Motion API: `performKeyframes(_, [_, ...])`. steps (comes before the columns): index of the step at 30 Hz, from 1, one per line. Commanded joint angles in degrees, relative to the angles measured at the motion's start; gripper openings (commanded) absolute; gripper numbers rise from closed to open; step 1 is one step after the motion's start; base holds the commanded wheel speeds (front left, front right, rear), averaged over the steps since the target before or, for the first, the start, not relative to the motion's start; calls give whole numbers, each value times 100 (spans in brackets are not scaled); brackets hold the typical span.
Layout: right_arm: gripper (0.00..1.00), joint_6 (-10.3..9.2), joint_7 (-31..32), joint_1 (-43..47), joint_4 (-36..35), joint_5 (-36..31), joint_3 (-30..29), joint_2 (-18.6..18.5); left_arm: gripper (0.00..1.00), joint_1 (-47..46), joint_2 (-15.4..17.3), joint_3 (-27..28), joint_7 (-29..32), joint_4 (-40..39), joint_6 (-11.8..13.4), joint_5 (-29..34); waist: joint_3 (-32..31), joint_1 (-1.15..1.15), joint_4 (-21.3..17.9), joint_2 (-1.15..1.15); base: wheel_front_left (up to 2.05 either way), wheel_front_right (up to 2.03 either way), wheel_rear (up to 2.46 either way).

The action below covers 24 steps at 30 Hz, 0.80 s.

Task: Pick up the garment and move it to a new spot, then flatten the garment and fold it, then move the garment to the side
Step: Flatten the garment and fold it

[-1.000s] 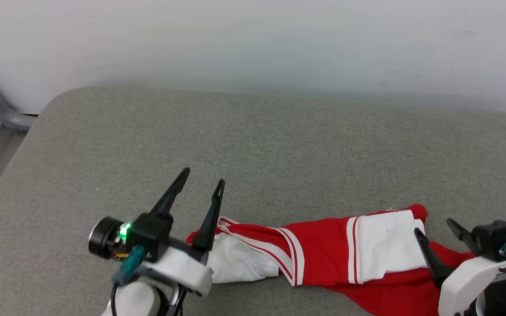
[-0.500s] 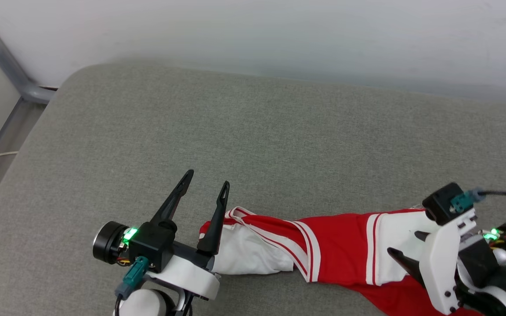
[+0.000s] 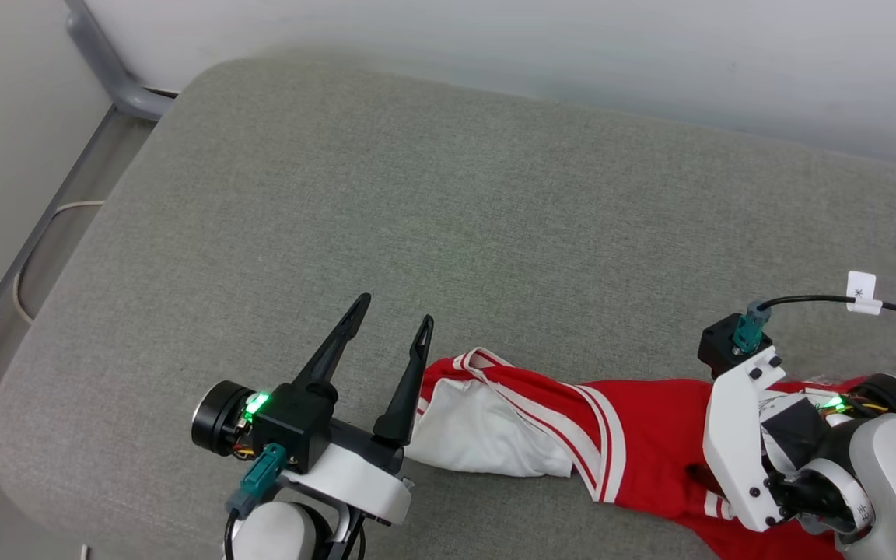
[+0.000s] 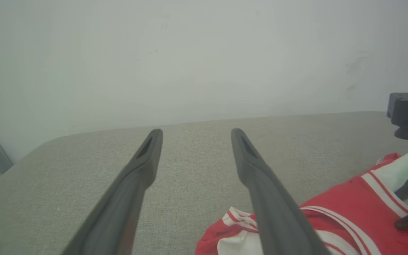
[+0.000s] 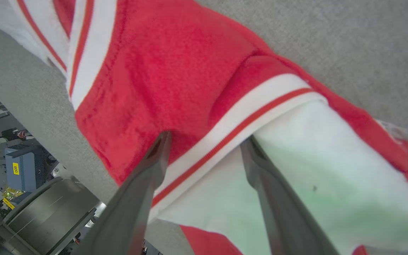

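While my right claw [image 5: 205, 136] points down, splayed and empty, over the soft red garment [image 5: 175, 71], my left claw [image 3: 396, 308] hovers splayed, empty.

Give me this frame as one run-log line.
phase: pre-grasp | garment: crumpled on cushion | left gripper: open, beside garment | right gripper: open, above sleeve trim

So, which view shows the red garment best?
The head view: the garment lies bunched along the near edge of the grey cushion, most of it visible. The right wrist view shows red and white fabric with striped trim close up; the left wrist view catches one end.
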Motion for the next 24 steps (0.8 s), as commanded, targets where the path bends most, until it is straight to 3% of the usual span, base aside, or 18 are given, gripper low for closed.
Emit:
performKeyframes(1, [100, -4, -93, -61, 189, -35, 19, 19, 100, -62, -37, 16, -14, 27, -35, 48, 86, 0, 117, 0, 0, 0, 0])
performKeyframes(7, [100, -4, -313, 12, 733, -60, 136, 37, 100, -58, -103, 61, -14, 73, -81, 98, 148, 0, 210, 0, 0, 0, 0])
performKeyframes(8, [84, -4, -351, 21, 802, -48, 165, 23, 100, -59, -111, 66, -14, 80, -90, 103, 152, 0, 217, 0, 0, 0, 0])
performKeyframes(9, [84, -4, -351, 21, 802, -48, 165, 23, 100, -59, -111, 66, -14, 80, -90, 103, 152, 0, 217, 0, 0, 0, 0])
performKeyframes(10, [2, -4, -394, 14, 853, -35, 202, 13, 100, -60, -116, 73, -14, 84, -91, 101, 153, 0, 220, 0, 0, 0, 0])
performKeyframes(24, [0, -5, -1498, -1324, 1104, 133, -152, -250, 100, 94, -122, 62, -15, 277, -126, 167, -400, 0, 124, 0, 0, 0, 0])
